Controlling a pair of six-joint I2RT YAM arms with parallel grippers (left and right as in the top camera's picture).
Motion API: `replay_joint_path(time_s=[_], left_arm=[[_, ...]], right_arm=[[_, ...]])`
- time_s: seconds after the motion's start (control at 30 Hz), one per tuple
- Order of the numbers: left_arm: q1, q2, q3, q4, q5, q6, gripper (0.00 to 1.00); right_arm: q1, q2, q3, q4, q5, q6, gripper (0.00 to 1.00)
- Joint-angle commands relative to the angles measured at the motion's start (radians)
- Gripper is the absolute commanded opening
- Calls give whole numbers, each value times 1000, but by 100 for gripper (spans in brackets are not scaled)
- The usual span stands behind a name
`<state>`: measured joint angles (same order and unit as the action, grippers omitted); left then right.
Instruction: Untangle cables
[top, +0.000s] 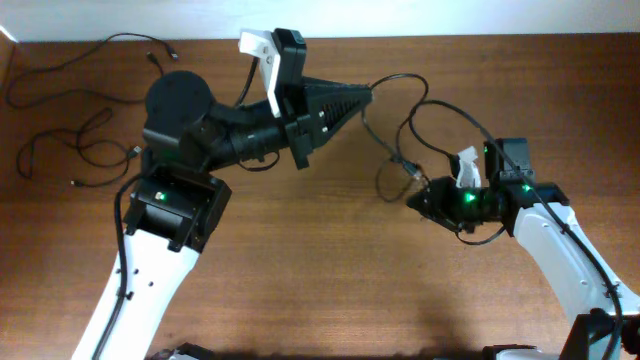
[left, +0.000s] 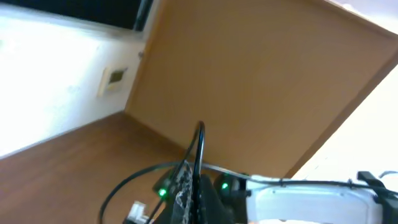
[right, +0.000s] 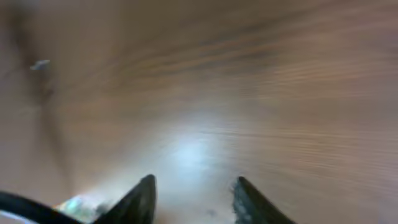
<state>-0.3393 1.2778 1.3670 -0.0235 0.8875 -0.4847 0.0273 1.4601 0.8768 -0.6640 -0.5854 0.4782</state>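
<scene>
Black thin flexible cord (left: 199, 149) is pinched in the left end effector (top: 364, 93); the right end effector (right: 194, 184) has its fingers spread.

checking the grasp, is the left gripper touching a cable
Touching. Left wrist view shows the left gripper shut on the cable, which rises from between its fingertips.

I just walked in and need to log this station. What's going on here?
This is a cable-untangling job on a wooden table. The left tool is shut on one thin black cable, which trails off toward the right tool. The right tool is open, low over the table, with nothing between its fingers. Two other cables lie loose at the table's far left corner.
</scene>
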Motion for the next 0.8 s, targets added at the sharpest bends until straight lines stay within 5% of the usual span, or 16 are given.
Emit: replay_joint_path(time_s=[0.0, 0.1, 0.23, 0.37, 0.4, 0.47, 0.5, 0.53, 0.6, 0.67, 0.73, 0.77], left_arm=[[94, -15, 10, -171, -126, -15, 0], [173, -14, 10, -466, -464, -16, 0], [195, -14, 10, -592, -605, -16, 0], [195, -14, 10, -599, -657, -15, 2], [195, -14, 10, -633, -774, -15, 2], [195, -14, 10, -665, -860, -15, 3], [195, -14, 10, -678, -904, -15, 6], [195, -14, 10, -698, -972, -15, 11], [195, -3, 10, -734, -1116, -16, 13], [195, 14, 10, -757, -1147, -15, 26], [195, 44, 10, -779, -1146, -16, 58], [193, 61, 10, -784, -1131, -16, 60]], right_arm=[[5, 2, -7, -41, 272, 55, 26], [4, -1, -7, -27, 200, 55, 4], [4, -14, -7, 56, -10, 54, 4], [4, -47, -7, 66, -24, 53, 4], [5, -50, -7, 63, -8, 53, 4], [5, -50, -7, 57, -2, 50, 15], [5, -50, -7, 57, -2, 50, 26], [5, -50, -7, 57, -1, 50, 50], [5, -50, -7, 50, 22, 50, 71], [5, -48, -7, 46, 32, 50, 75], [5, -48, -7, 46, 40, 50, 79], [5, -48, -7, 46, 40, 50, 79]])
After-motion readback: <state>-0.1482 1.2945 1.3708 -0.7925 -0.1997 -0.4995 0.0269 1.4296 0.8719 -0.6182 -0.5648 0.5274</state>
